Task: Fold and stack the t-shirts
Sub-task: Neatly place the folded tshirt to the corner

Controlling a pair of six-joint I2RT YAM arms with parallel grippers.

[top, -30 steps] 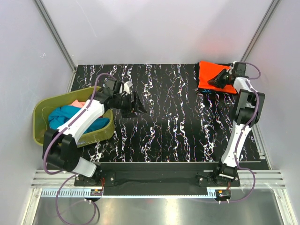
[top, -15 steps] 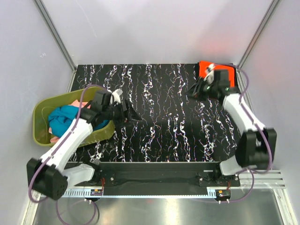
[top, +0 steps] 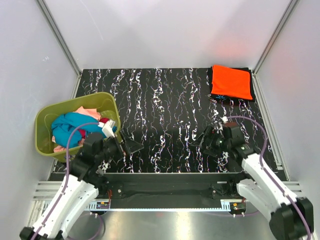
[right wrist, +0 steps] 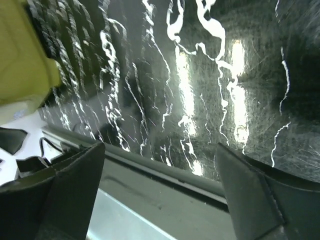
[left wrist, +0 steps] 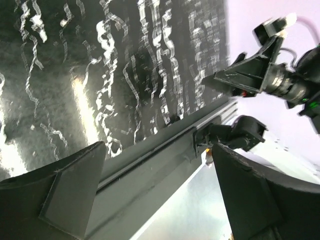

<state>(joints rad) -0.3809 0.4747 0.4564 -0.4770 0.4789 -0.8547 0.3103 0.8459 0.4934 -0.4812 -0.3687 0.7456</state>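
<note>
A folded bright orange t-shirt [top: 231,82] lies at the table's far right corner, with dark cloth showing along its left and near edges. More t-shirts sit crumpled in the olive-green basket [top: 45,112]: teal [top: 70,127], pink [top: 87,109] and red [top: 104,121]. My left gripper [top: 131,145] hangs high near the table's front edge, just right of the basket, open and empty [left wrist: 157,170]. My right gripper [top: 202,140] is also near the front edge, far from the orange shirt, open with nothing between its fingers [right wrist: 160,170].
The basket stands at the table's left side, and its corner shows in the right wrist view [right wrist: 22,55]. A black marbled table top [top: 165,110] lies between the two grippers. A metal rail [top: 170,192] runs along the near edge.
Both arms have drawn back to the table's near edge. The right gripper has left the orange shirt and opened wide. The left gripper has moved toward the near edge, still beside the basket, and opened further.
</note>
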